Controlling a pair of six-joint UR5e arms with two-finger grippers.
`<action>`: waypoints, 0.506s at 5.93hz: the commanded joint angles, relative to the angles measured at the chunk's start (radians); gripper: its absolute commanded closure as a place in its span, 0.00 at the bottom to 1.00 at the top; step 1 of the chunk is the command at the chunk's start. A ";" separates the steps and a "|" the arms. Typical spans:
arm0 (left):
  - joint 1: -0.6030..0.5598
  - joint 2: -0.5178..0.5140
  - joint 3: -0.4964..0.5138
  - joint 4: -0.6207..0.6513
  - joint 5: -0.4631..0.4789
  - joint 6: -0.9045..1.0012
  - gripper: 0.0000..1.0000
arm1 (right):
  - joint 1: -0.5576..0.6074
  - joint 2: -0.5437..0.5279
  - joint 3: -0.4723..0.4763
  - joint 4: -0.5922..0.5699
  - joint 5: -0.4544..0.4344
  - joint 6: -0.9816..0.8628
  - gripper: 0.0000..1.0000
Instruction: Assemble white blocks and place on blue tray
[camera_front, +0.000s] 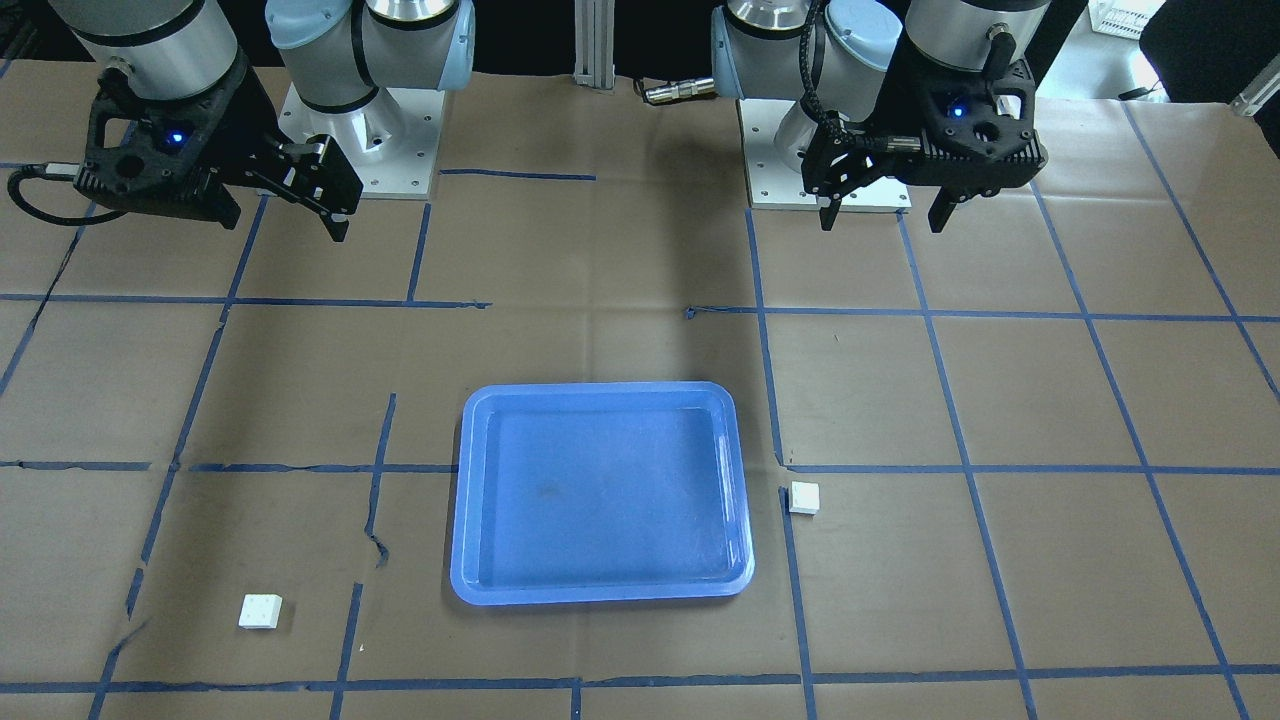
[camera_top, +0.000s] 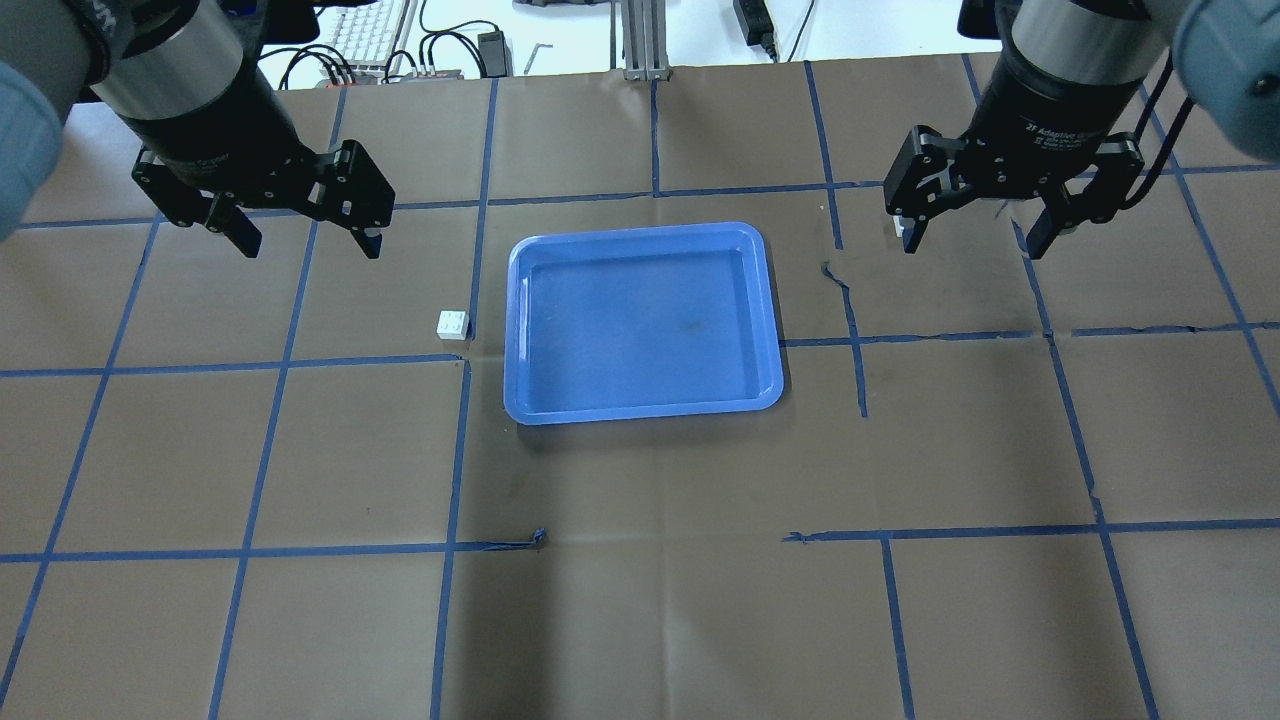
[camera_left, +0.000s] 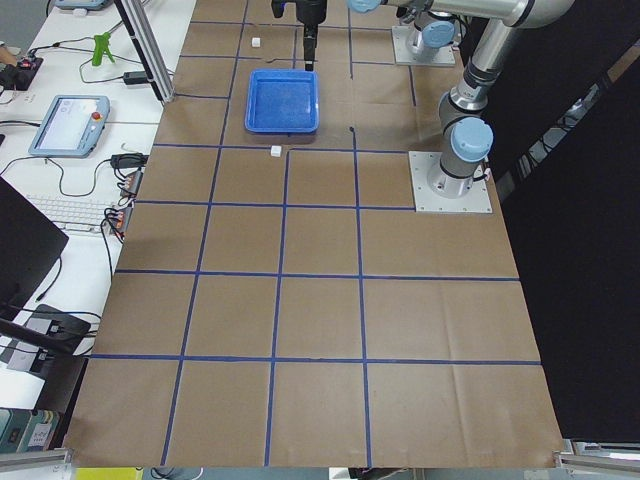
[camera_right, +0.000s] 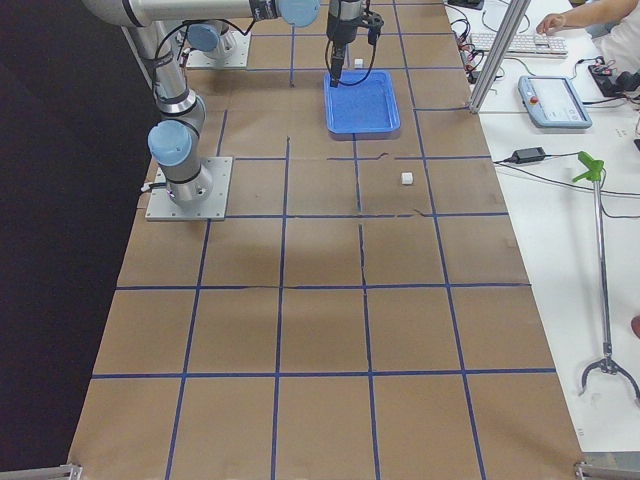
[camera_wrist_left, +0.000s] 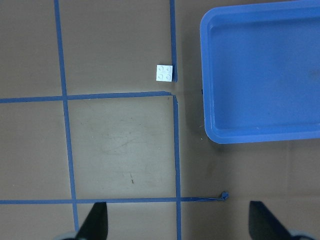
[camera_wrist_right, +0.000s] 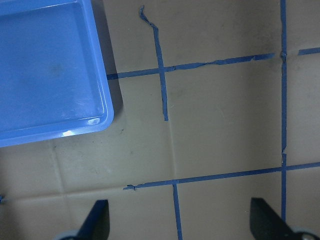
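Your two white blocks lie apart, studs up, on the brown paper, and neither is in the tray. One white block sits just beside the blue tray on the robot's left side, right against a blue tape line. The other white block lies well apart from the tray on the robot's right. The left gripper hangs above the table with its fingers spread wide, holding nothing. The right gripper hangs the same way, also spread and bare.
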 joint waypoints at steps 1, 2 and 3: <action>0.000 0.002 -0.002 0.000 -0.001 0.000 0.01 | 0.007 0.022 -0.044 -0.008 0.006 0.001 0.00; 0.001 0.003 -0.003 0.000 0.000 0.000 0.01 | 0.008 0.023 -0.045 -0.006 0.007 0.000 0.00; 0.003 -0.001 -0.022 0.014 -0.003 0.024 0.01 | 0.008 0.024 -0.045 -0.006 0.007 -0.003 0.00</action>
